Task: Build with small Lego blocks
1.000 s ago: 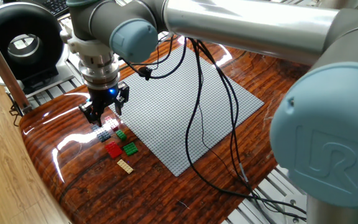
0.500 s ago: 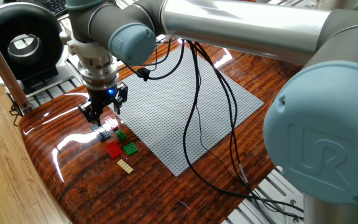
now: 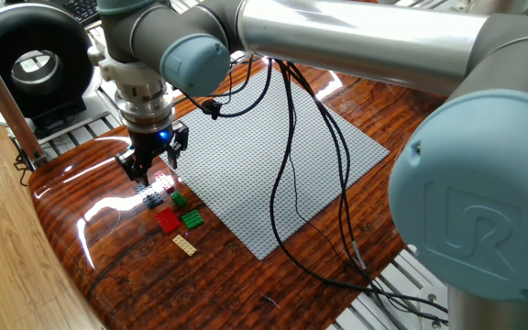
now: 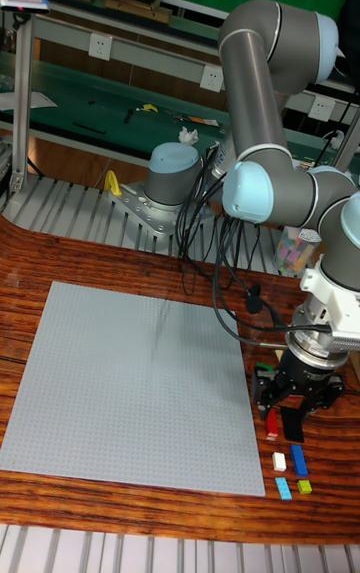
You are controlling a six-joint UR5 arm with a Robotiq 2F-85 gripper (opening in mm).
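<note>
Black two-finger gripper (image 3: 147, 172) low over the glossy wooden surface (image 3: 108, 266), fingers spread wide, holding nothing visible. Small coloured plastic Lego blocks (image 3: 174, 218) clustered directly beneath and just ahead of it, beside the edge of the large grey studded baseplate (image 3: 264, 156). Red (image 3: 167, 220), green (image 3: 192, 218) and tan (image 3: 184, 244) pieces lying loose and flat.

A large studded baseplate (image 3: 264, 156) lay flat at the middle of the table (image 3: 356, 119). The small Lego blocks (image 3: 174, 218) sat in a loose cluster on bare tabletop just beside one edge of the plate, none of them on it. The gripper (image 3: 152, 170) stood directly over the middle of that cluster. Cables (image 3: 291, 165) trailed across the plate. A round ring-shaped device (image 3: 33, 60) stood off the table, behind the blocks' corner
</note>
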